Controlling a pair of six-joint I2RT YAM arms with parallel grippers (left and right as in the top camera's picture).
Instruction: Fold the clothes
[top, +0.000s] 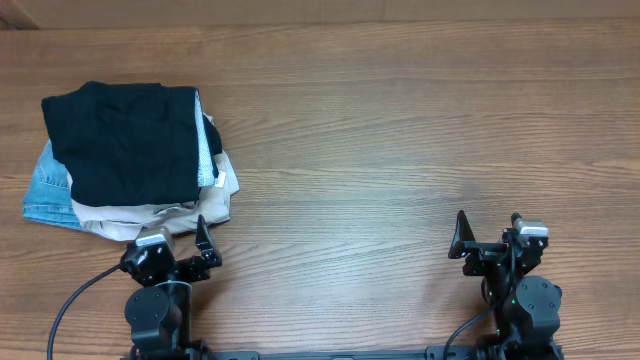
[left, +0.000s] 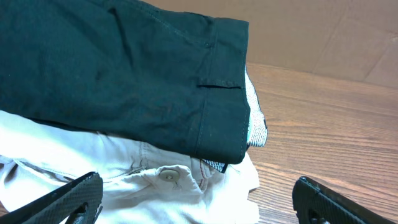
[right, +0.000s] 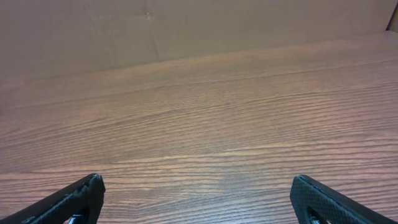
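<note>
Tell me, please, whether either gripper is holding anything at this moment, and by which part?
Nothing is held. The left gripper is open near the clothes pile, and the right gripper is open over the table.

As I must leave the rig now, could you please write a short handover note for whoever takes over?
Left claw: open, empty, just short of the pile.
Right claw: open, empty, over bare table.
Pile: black garment on top, then a light one, beige trousers and denim beneath, in front of the left arm.
Done: the pile looks folded and stacked.
Left: no loose clothes in view; perhaps only tidying the pile's edges.
</note>
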